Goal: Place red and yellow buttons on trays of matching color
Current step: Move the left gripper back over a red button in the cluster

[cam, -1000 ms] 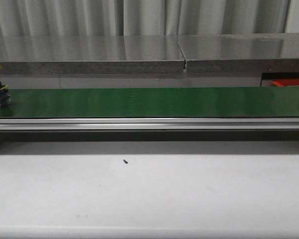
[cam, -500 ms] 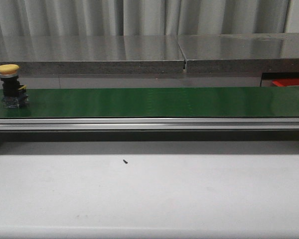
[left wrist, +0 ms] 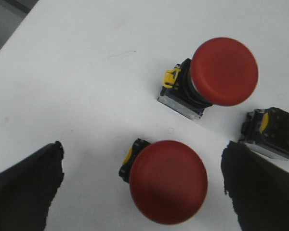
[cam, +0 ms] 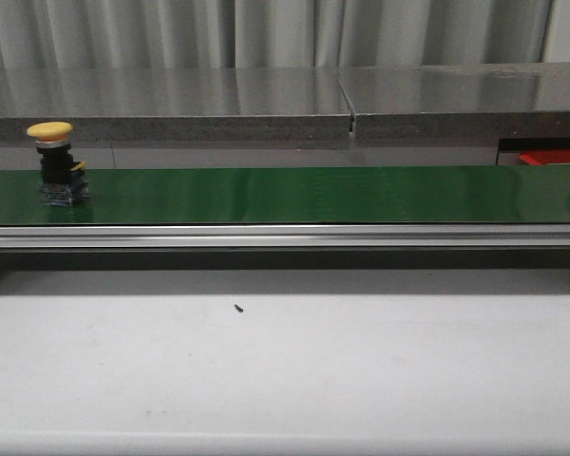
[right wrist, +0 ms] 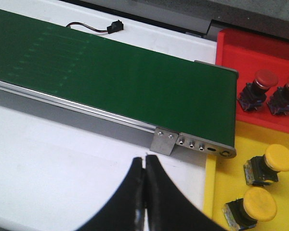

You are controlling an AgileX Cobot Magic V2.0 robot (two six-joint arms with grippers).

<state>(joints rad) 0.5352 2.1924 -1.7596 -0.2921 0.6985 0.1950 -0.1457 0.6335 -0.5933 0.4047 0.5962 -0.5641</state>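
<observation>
The front camera sits low, looking level across the white table [cam: 285, 370] at the side of the green conveyor belt [cam: 294, 195]. The right wrist camera looks down from above at that same belt's end [right wrist: 135, 82]. The left wrist camera hangs close over white tabletop [left wrist: 86, 72], sharing nothing recognisable.

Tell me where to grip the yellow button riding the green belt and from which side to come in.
Grip the yellow button by its dark body under the wide cap, coming down from above with a finger on either side. It stands upright on the conveyor belt, cap on top; the domed cap looks likely to slip, the squarer body gives flatter faces.
</observation>
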